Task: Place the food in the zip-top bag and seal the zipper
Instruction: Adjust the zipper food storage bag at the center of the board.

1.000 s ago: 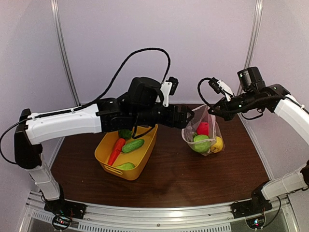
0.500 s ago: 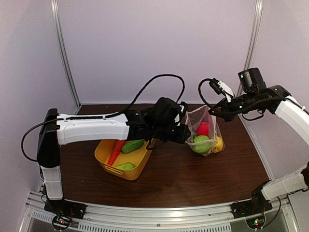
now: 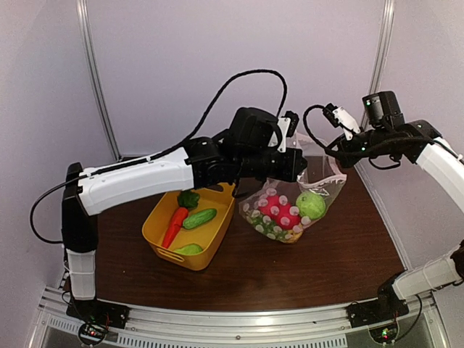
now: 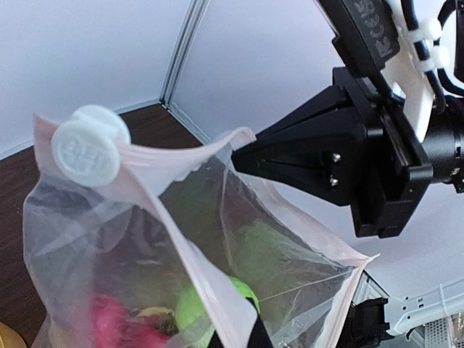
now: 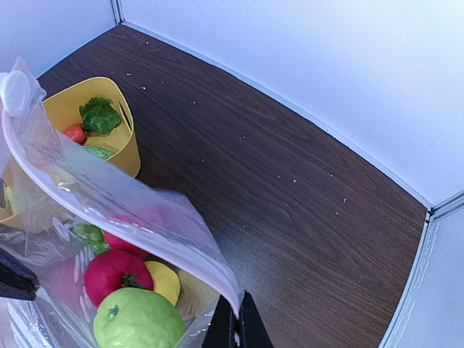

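Observation:
The zip-top bag (image 3: 286, 210) hangs stretched between both grippers, above the table. My left gripper (image 3: 299, 165) (image 4: 250, 335) is shut on the left end of its mouth edge. At the right corner, my right gripper (image 3: 336, 150) (image 5: 235, 326) is shut on the same edge. The zipper (image 4: 190, 250) (image 5: 130, 203) runs as a pale strip along the mouth, which gapes open. Food inside the bag: a red apple (image 5: 116, 275), a green fruit (image 5: 138, 319) and a yellow lemon (image 5: 165, 281). A carrot (image 3: 174, 225) and a cucumber (image 3: 200, 217) lie in the tub.
The yellow tub (image 3: 210, 243) stands left of the bag on the brown table (image 3: 290, 268), under the left forearm. More green food (image 3: 190, 249) lies in it. White booth walls close in the back and sides. The left arm's black cable loops high above.
The left gripper closed on the bag's mouth edge and rose to the right. The bag got pulled wide and lifted, its contents swinging left. The right gripper shifted slightly up and right.

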`<state>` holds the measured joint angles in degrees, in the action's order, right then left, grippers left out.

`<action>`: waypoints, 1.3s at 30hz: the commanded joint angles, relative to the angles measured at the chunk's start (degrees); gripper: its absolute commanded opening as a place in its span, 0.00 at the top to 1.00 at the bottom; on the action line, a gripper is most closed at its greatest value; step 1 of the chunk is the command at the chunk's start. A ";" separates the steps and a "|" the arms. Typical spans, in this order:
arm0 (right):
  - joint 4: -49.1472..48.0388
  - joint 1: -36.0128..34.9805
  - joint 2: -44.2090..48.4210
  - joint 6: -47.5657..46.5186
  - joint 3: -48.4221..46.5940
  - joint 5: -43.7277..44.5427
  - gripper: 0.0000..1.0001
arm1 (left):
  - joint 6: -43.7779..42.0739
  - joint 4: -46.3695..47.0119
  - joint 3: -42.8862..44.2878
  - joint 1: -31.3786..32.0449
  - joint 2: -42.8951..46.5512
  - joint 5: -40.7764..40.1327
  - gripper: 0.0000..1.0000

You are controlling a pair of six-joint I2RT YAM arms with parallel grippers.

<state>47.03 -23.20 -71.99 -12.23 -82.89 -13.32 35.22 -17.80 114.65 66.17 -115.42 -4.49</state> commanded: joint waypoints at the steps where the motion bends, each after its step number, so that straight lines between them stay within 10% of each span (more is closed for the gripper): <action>1: -0.37 0.36 0.62 0.64 -0.77 4.24 1.00 | 1.28 -0.46 -1.02 -0.97 -4.07 4.25 1.00; 13: -2.88 0.63 -1.00 -0.38 -3.35 5.82 1.00 | -1.15 3.62 0.18 -4.11 -5.79 4.45 1.00; 19: -7.35 0.62 1.39 0.04 8.81 -0.68 1.00 | -1.47 2.93 -5.05 -4.20 -5.73 8.15 0.46; 39: -22.87 1.74 5.70 0.75 22.70 -15.06 1.00 | -6.25 -16.35 -47.06 -13.80 33.10 -7.96 0.12</action>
<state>29.47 -22.26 -67.70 -11.99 -61.52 -25.45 28.40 -27.22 73.89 58.13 -84.27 -11.38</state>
